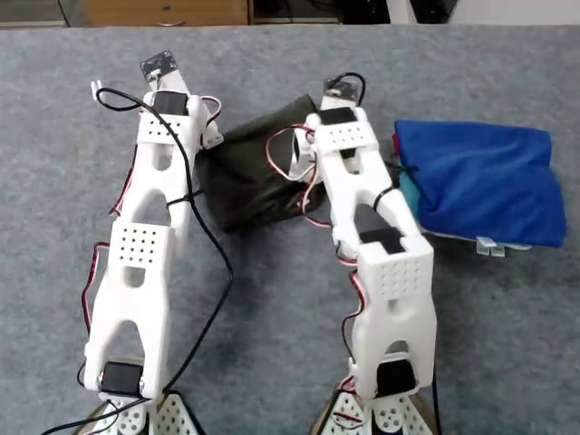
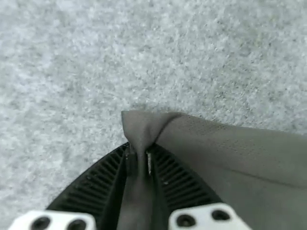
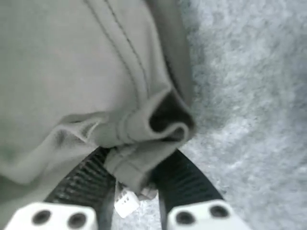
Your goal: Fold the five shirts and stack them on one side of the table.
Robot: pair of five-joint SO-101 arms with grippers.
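Both arms hold the dark shirt [image 1: 254, 177], which lies between them on the grey desk [image 1: 72, 100]: the left end effector [image 2: 139, 160] is closed on a pinched corner, the right end effector [image 3: 136, 175] on a bunched hem (a small tag dangles there). This looks like the folding step, with a folded blue pile [image 1: 480, 181] just beside the right arm. The next move likely calls for carrying both edges across evenly before letting go.

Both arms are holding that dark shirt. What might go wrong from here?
The left end effector pinches only a thin corner of the dark shirt; it might slip free. The right end effector holds a bunched hem, so the fold may turn uneven. The nearby blue stack might get nudged.
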